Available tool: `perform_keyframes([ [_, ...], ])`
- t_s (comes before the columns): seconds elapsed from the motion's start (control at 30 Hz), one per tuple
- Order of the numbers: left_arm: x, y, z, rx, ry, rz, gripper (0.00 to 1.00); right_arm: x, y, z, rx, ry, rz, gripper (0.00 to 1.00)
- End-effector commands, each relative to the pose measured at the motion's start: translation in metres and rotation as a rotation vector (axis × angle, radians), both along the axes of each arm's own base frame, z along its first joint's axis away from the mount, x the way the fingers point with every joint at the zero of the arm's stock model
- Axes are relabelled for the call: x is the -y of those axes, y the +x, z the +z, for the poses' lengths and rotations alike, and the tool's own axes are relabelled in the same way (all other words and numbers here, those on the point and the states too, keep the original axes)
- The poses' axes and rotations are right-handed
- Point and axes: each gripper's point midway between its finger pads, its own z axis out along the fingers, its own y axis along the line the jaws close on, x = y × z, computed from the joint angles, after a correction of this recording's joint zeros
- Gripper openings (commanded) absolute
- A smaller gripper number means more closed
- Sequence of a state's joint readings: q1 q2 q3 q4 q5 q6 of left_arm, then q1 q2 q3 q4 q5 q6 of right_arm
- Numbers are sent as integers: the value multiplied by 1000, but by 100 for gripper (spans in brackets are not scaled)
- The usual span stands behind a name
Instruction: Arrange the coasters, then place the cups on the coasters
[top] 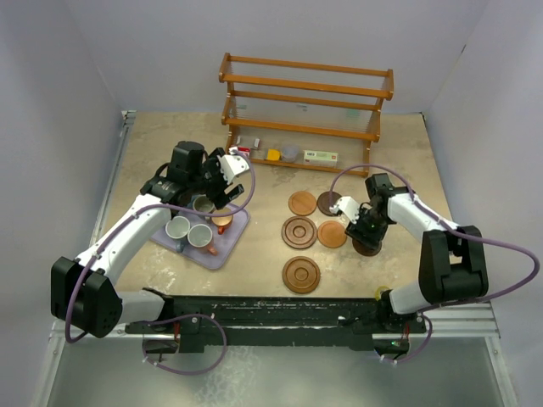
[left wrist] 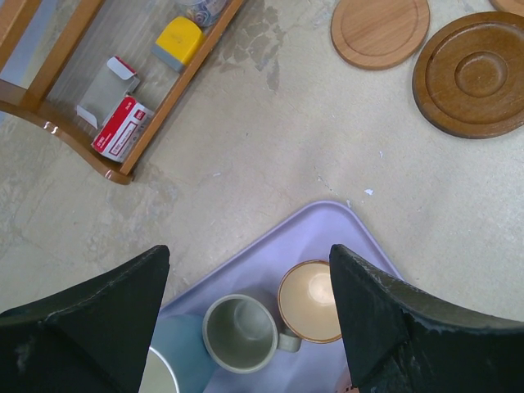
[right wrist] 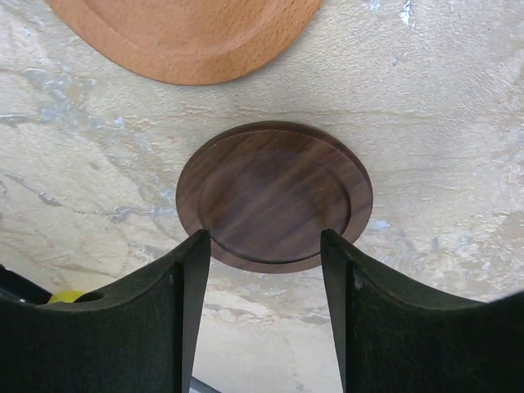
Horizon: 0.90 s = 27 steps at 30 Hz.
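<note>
- Dark brown round wooden coaster (right wrist: 274,196) lies flat on the table (right wrist: 434,123), near a light brown wooden disc (right wrist: 188,33);
- right gripper (right wrist: 264,244): jaws apart astride its near rim; close squarely, lift level;
- left gripper (left wrist: 250,255): jaws apart, empty, above the small handled cups (left wrist: 241,332).

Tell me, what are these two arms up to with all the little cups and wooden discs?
The right gripper has its fingers either side of a dark brown coaster that lies flat, close to the five other coasters. It has not gripped the disc yet. The left gripper hangs open above the lavender tray, where the cups sit together. No cup stands on a coaster yet.
</note>
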State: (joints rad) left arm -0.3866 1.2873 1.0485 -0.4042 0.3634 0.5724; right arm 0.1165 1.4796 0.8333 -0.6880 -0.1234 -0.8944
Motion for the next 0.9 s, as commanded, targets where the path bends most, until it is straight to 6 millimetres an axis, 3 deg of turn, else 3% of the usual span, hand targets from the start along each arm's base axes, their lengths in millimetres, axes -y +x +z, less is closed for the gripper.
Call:
perform_keyframes([
  [0.0, 3, 3, 18, 72, -30, -28, 76, -5, 13, 19, 35, 52, -20, 60],
  [0.2, 5, 2, 20, 74, -36, -39, 76, 13, 36, 13, 10, 26, -62, 72],
  [0.47, 4, 1, 21, 76, -34, -41, 76, 17, 35, -3, -41, 2, -23, 76],
  [0.87, 2, 3, 15, 73, -17, -35, 76, -4, -17, -18, -158, -21, 92, 63],
])
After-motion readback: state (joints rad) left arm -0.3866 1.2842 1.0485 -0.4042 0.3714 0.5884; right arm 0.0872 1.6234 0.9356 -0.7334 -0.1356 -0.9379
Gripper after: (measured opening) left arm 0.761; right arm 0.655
